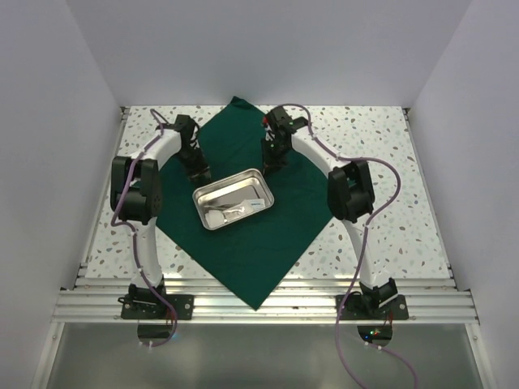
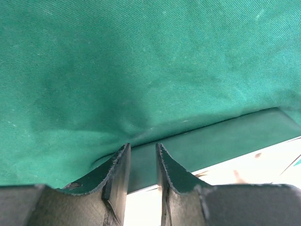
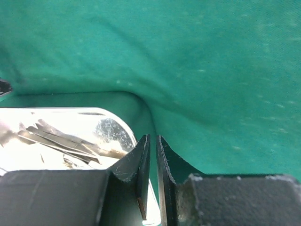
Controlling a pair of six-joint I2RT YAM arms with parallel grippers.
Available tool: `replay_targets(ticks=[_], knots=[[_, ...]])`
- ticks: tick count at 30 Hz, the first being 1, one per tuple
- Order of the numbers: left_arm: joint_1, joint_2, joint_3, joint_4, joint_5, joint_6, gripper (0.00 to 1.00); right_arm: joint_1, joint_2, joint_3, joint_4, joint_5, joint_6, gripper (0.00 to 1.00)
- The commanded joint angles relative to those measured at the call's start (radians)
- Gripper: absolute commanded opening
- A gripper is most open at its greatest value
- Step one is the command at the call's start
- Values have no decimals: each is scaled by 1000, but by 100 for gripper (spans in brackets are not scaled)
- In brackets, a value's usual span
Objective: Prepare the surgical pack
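Hanging nearest: the near corner of the dark green cloth lay over the aluminium rail at the near edge of the speckled desk.
Cloth: it was spread flat as a diamond on the desk.
Tray: the steel tray sat on the middle of the cloth, a little askew. Thin metal instruments lay inside it, with something pale among them that was too small to name.
Left jaws: the left gripper was down by the tray's far left corner. Its jaws stood slightly apart at the tray's rim.
Right jaws: the right gripper was down on the cloth just past the tray's far right corner. Its jaws were pressed almost together, beside the tray's rim.
Far corner: it was turned up against the back wall.
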Motion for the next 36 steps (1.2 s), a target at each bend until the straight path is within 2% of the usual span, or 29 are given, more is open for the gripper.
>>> replay_targets(ticks=[1, 3, 4, 7, 8, 11, 14, 19, 24, 31, 36], knots=[[8, 0, 24, 18, 31, -18, 32, 8, 7, 59, 0, -31, 24, 15], [22, 1, 27, 5, 10, -17, 36, 8, 1, 57, -21, -4, 14, 17], [31, -5, 27, -2, -1, -9, 39, 7, -16, 39, -31, 33, 7, 32], [75, -43, 16, -14, -72, 17, 47, 2, -76, -8, -38, 122, -28, 48], [100, -57, 12, -22, -110, 25, 48, 2, -91, -19, -43, 144, -46, 58], [149, -114, -17, -28, -179, 54, 54, 2, -154, -70, -38, 165, -74, 69], [164, -161, -51, -35, -216, 74, 56, 2, -218, -110, -19, 147, -100, 71], [164, -253, -181, 1, -167, 78, 57, 7, -234, -161, 37, -43, -131, 70], [164, -290, -275, 35, -126, 85, 57, 39, -191, -161, 41, -46, -134, 70], [164, -321, -310, 44, -115, 89, 56, 59, -118, -138, 44, -46, -128, 60], [164, -329, -321, 44, -109, 92, 56, 70, -84, -139, 40, -34, -115, 47]])
